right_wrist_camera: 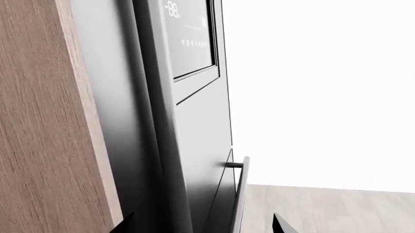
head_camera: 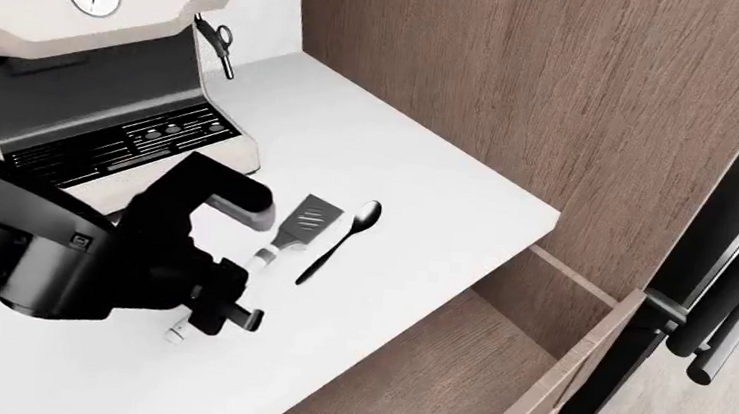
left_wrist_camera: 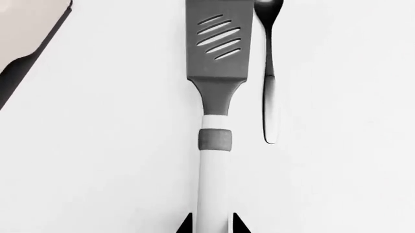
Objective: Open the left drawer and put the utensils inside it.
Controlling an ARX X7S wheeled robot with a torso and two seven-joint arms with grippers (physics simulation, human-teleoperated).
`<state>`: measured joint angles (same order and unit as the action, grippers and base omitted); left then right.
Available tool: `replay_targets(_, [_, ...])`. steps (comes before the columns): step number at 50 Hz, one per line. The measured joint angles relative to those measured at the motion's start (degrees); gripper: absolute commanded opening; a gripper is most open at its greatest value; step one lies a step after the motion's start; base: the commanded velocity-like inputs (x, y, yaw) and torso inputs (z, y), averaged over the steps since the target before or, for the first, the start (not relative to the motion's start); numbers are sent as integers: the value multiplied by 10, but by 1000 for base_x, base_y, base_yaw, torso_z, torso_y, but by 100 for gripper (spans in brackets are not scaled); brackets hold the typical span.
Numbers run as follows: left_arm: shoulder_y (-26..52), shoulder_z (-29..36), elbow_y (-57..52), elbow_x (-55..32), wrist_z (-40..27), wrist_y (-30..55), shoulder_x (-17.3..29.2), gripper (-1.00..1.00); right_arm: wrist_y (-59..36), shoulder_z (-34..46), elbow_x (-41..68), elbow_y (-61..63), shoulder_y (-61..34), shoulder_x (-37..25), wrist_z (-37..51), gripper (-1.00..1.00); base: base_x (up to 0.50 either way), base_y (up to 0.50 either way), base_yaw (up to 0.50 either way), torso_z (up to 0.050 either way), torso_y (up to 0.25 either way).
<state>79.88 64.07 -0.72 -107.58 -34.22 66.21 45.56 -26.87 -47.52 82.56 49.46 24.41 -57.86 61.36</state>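
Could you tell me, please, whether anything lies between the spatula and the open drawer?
Only the spoon, beside the spatula on the drawer's side. Otherwise bare counter runs to the edge. The left gripper straddles the handle.

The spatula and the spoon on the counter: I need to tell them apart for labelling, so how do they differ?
The spatula has a broad, slotted dark grey head; the spoon has a small, unslotted bowl. The spatula's handle is thick and white with a grey band; the spoon is slim, glossy and black throughout. The spatula is longer. The left tool straddles the spatula's handle; the spoon lies free. Both lie flat, parallel, on the white counter.
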Motion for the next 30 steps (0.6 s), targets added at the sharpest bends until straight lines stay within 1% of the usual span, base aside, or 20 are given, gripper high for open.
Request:
replay_targets(9, [21,-10,-39,-27,-18,3,12,-100,-1,6,-2,-2,-5,1,0,100,0,0,0,0,0])
replay_targets(22, [50,-17,-123,-129,-71,-2,30,-100,-2,16,-4,-5,-12,2,-1,100,0,0,0,0,0])
replay_targets(30, [48,-10,-186,-184,-118,-30,32,-100,-2,22,-6,-7,-17,1,-1,100,0,0,0,0,0])
